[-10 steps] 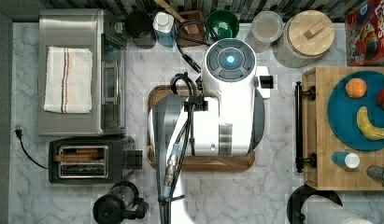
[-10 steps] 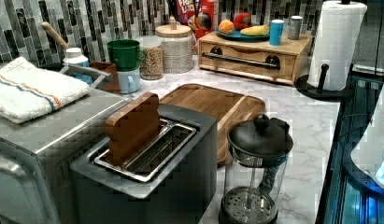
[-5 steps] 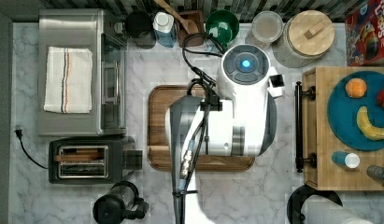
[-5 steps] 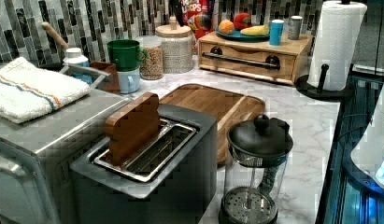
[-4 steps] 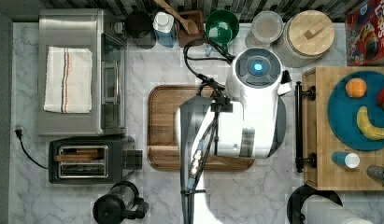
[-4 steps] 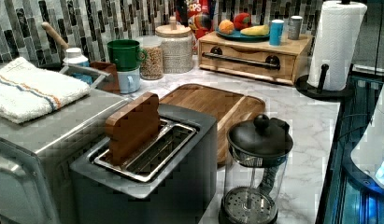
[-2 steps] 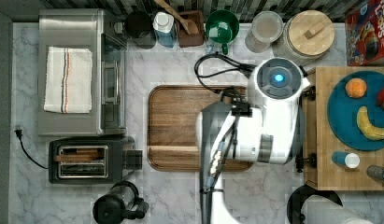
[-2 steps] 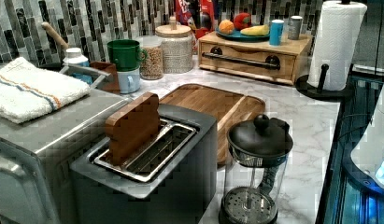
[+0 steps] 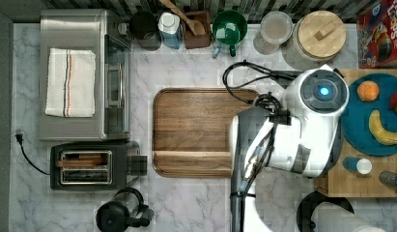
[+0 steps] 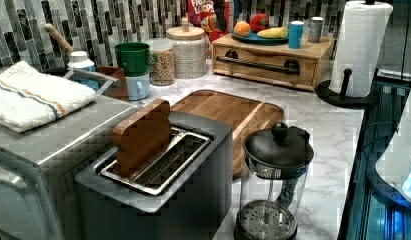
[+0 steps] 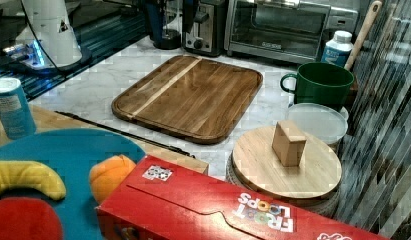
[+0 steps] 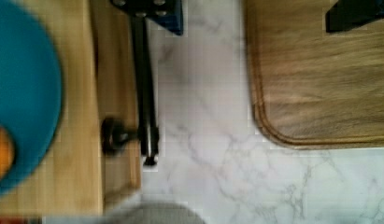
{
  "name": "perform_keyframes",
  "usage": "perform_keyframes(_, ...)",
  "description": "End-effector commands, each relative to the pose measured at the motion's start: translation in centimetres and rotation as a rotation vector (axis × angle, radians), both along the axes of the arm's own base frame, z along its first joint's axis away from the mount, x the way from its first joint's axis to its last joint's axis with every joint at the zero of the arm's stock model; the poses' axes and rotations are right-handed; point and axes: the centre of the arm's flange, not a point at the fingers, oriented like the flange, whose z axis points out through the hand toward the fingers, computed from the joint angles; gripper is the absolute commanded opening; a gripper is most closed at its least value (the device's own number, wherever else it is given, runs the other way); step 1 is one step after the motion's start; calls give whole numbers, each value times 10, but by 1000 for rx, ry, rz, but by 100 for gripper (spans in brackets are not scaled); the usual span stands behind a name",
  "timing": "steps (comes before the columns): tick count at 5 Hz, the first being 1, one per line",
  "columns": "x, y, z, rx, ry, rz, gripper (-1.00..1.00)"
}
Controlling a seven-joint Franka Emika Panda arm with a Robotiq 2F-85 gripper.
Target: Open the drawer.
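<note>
At the far end of the counter [image 10: 313,125] in the left view, the drawer [image 10: 265,70] sat between a lidded jar [image 10: 189,50] and a paper roll [image 10: 360,45], its front flush with its box and its black handle [image 10: 258,64] running across the front on two mounts. On its top stood a teal plate [image 10: 258,37] with fruit and two small cans.

From above, the arm [image 9: 302,130] hung over the drawer's front edge at the top view's right, covering the handle; the bamboo top [image 9: 360,186] with the plate and cans showed beyond it, with the tray [image 9: 201,130] on the top view's left of the arm.

Through the wrist camera, the gripper [image 12: 252,18] was spread wide. One of its fingers [image 12: 154,14] lay right at the handle [image 12: 145,93], over the bar and just on its counter side; whether it touched the bar could not be told. The other finger [image 12: 353,14] was well apart from it, over the tray [image 12: 320,79]. So the bar sat at the edge of the gap, not between the fingers, and marble [image 12: 203,140] filled the space between drawer [image 12: 119,93] and tray. One mount [image 12: 112,135] joined the bar to the wood near the bar's end, and the plate [image 12: 21,93] lay beyond on the drawer's top
</note>
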Motion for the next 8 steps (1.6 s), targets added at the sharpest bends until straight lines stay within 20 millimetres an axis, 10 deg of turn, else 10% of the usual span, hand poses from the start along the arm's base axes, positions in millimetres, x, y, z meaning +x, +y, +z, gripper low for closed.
perform_keyframes(1,-10,-40,-43,-6,1,163,100)
perform_keyframes(8,-25,-77,-151,-22,-86,85,100)
